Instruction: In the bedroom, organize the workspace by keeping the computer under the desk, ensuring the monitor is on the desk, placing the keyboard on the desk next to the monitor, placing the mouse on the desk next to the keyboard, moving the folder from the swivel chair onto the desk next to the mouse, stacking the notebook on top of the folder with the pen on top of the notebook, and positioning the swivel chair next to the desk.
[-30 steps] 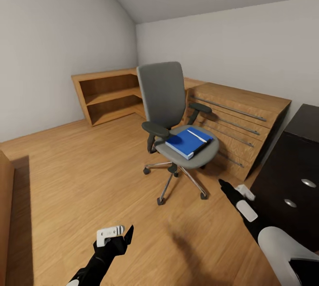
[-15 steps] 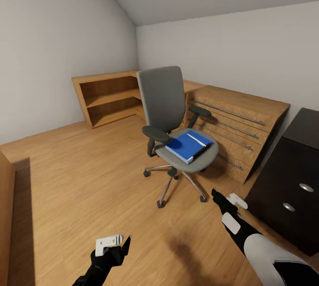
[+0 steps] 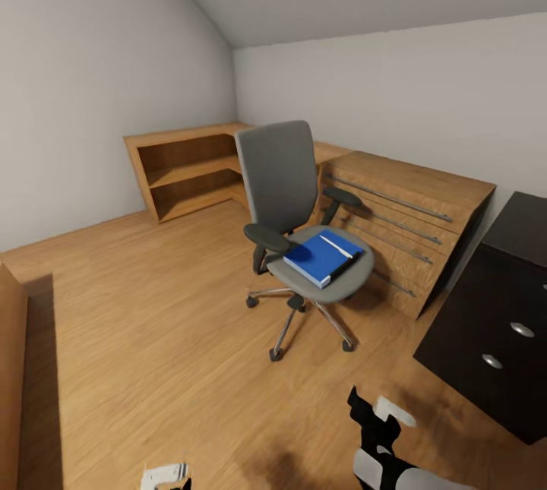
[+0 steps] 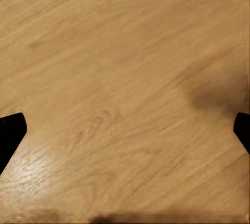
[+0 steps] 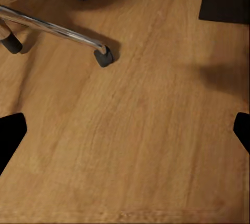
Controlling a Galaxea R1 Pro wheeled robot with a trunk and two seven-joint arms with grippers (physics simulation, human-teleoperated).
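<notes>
Both jaws spread wide, holding nothing.

Head view: swivel chair mid-floor, wooden dresser behind it. Folder flat on the seat, notebook at its near right edge, pen on top. Desk drawer unit at right. Right gripper and left gripper have dropped lower than a second ago.

Left wrist view: bare floor.

Right wrist view: chair castor on the floor.

I judge the folder step in hand; next I close in and reach for the seat.

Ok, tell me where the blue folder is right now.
In the head view the folder lies flat on the swivel chair seat, mid-room, in front of the wooden dresser.
</notes>
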